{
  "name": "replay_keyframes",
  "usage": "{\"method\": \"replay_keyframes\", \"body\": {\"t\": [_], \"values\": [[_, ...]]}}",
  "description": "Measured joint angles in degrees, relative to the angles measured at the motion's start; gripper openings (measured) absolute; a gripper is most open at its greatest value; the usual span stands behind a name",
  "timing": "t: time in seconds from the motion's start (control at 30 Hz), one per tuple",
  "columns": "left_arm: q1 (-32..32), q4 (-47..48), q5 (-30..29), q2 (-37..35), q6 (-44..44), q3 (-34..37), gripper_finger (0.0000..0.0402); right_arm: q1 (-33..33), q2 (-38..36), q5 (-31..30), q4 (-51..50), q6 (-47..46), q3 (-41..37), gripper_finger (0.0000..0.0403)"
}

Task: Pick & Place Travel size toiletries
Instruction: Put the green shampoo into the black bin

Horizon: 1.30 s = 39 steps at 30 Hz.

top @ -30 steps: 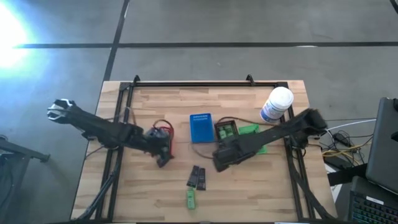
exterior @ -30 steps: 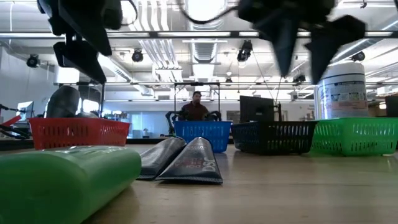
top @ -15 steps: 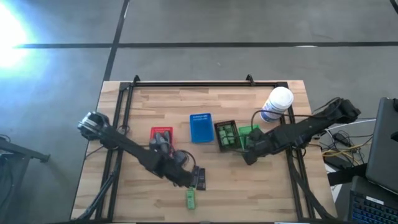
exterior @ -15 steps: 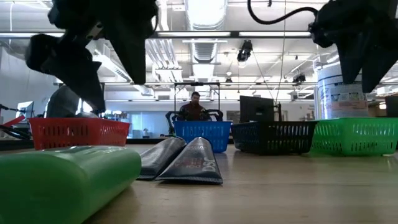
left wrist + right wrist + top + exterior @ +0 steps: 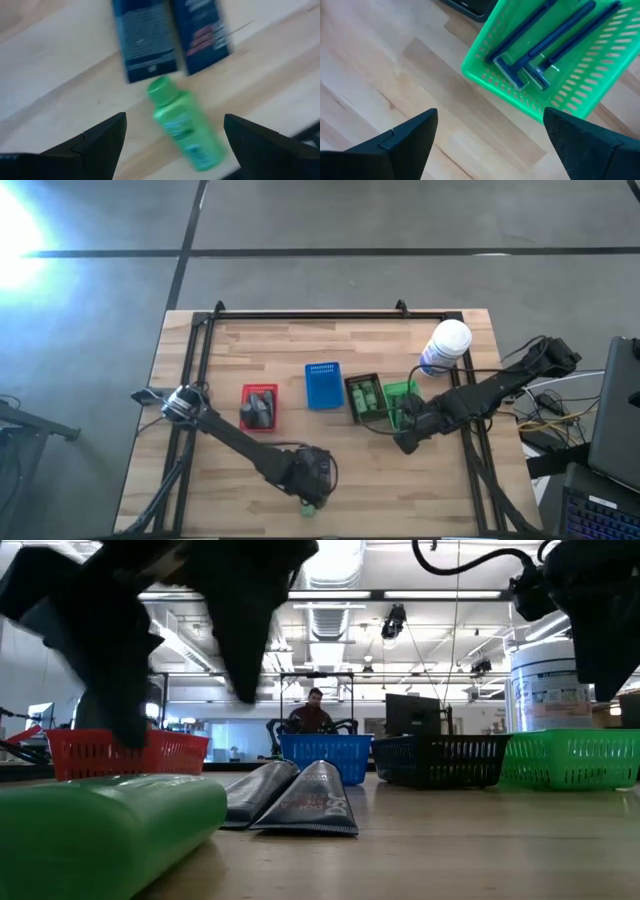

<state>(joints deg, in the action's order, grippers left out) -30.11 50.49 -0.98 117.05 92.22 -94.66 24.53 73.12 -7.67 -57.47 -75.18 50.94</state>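
Left gripper [image 5: 172, 142] now spread above one green bottle [image 5: 186, 124], two dark tubes [image 5: 145, 37]

no readable text on anything in view.

the white canister [image 5: 548, 683] carries a blue label with print too small to make out; the two dark tubes [image 5: 170, 37] show light lines of print and a reddish mark, all blurred; the green bottle [image 5: 186, 126] has a pale label whose words cannot be read; the nearer dark tube [image 5: 310, 802] in the low view bears a reddish logo, also illegible.
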Motion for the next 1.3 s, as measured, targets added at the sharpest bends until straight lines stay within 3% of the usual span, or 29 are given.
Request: {"method": "replay_keyframes", "body": {"t": [0.4, 0.8, 0.93, 1.13, 1.23, 1.3], "values": [[-4.2, -6.18, 1.15, 3.22, 15.24, -0.86, 0.0339, 0.11, 0.0, -0.97, 0.28, 1.97, 0.89, 0.0338], [-4.46, -6.51, 1.55, 8.18, 16.73, -2.48, 0.0331, 0.11, 0.0, -1.5, 0.52, 3.62, 0.39, 0.036], [-3.89, -5.33, 2.28, 8.47, 16.35, -2.48, 0.0287, 0.51, 0.0, -1.5, 0.6, 3.61, 0.37, 0.0352], [-3.95, -3.97, 2.19, 8.24, 11.44, -2.33, 0.0172, 2.05, 0.02, -1.37, 1.04, 3.41, 0.37, 0.0332], [-3.81, -4.12, -1.07, 7.31, 6.42, -2.19, 0.0128, 4.0, -0.42, 0.11, 3.02, 4.96, 0.34, 0.0322], [-3.98, -3.41, -5.28, 5.97, 2.31, -1.89, 0.0125, 5.59, -1.22, 1.63, 6.23, 6.17, 0.34, 0.0316]]}}
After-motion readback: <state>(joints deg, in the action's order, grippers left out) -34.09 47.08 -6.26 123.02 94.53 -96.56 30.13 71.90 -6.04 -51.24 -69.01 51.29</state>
